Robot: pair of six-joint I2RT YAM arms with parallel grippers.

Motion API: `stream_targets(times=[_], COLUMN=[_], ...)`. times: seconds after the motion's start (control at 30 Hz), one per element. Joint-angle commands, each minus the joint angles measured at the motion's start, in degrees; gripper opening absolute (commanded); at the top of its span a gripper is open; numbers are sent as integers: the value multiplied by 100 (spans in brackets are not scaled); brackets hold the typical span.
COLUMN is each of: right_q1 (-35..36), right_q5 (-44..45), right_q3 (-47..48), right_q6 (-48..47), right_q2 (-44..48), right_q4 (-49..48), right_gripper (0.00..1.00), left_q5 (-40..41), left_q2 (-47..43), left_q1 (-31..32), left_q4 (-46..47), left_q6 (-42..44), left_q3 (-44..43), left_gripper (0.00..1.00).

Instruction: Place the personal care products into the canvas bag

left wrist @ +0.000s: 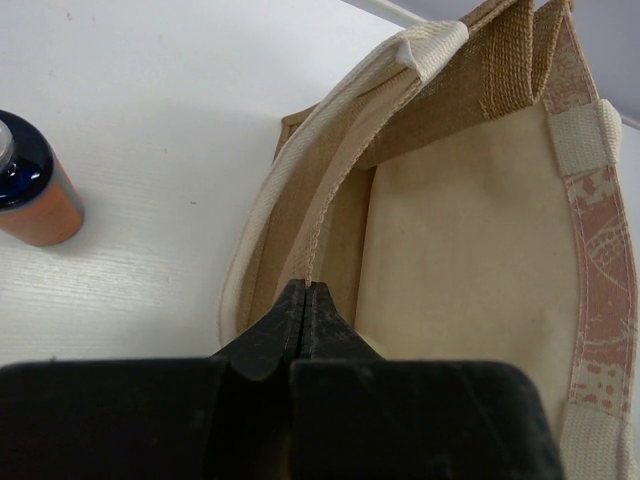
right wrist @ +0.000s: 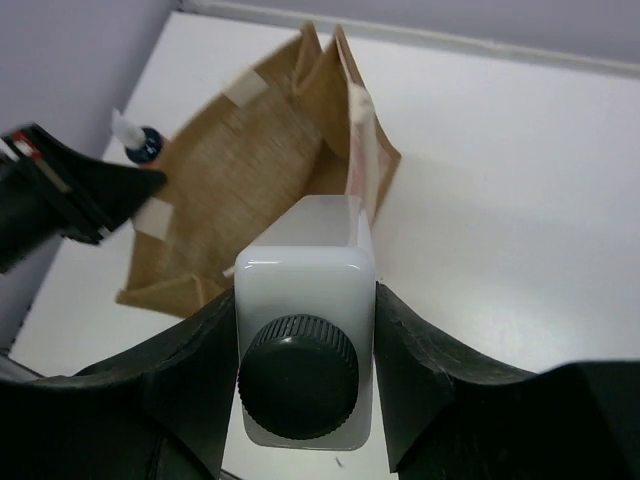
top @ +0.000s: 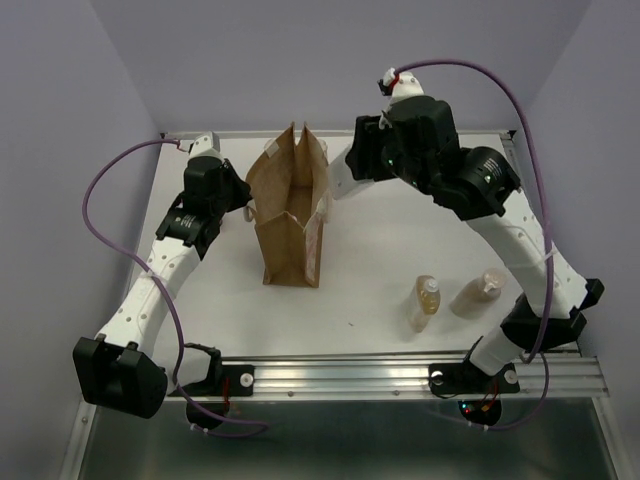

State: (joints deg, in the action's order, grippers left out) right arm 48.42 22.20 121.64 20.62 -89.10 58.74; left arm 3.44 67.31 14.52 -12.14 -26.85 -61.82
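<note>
The canvas bag (top: pixel 290 220) stands open at mid-table; it also shows in the left wrist view (left wrist: pixel 470 250) and the right wrist view (right wrist: pixel 240 190). My left gripper (top: pixel 250 203) (left wrist: pixel 305 290) is shut on the bag's left rim. My right gripper (top: pixel 345 175) (right wrist: pixel 305 310) is shut on the clear squarish bottle with the black cap (right wrist: pixel 300 270), held above the table just right of the bag's mouth. The amber bottle (top: pixel 427 303) and the beige-peach bottle (top: pixel 478 293) stand on the table at the front right. The pale yellow-green bottle is out of view.
A small orange bottle with a dark blue shoulder (left wrist: pixel 30 195) stands on the table left of the bag; it also shows in the right wrist view (right wrist: pixel 140 143). The table's back edge (top: pixel 240 135) runs close behind the bag.
</note>
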Motion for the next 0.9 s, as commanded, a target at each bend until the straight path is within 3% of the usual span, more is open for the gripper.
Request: stream_targets(times=[0.0,0.07,0.2,0.57,0.87], right_q1=[27,27,27,27,27], right_q5=[-22,-240,-697,-119,-40], right_q3=[1465,1852,1557,1248,1387], right_q6=[-392,-384,-191,188,601], right_q2=[-695,-985,-1205,-1927,-2585], right_q4=[-1066,-1215,-1672,-1568,-848], right_gripper=[1,1,1,1,1], left_q5=[-10,-19,25,-46,-98], left_q2=[-183,-200,-236,-341,-350], left_q1=[15,15,15,24,59], left_q4=[203,212,212,265,274], left_q6=[75,40,31,13,4], left_q3=[30,56,65,126,170], left_gripper=[0,0,0,0,0])
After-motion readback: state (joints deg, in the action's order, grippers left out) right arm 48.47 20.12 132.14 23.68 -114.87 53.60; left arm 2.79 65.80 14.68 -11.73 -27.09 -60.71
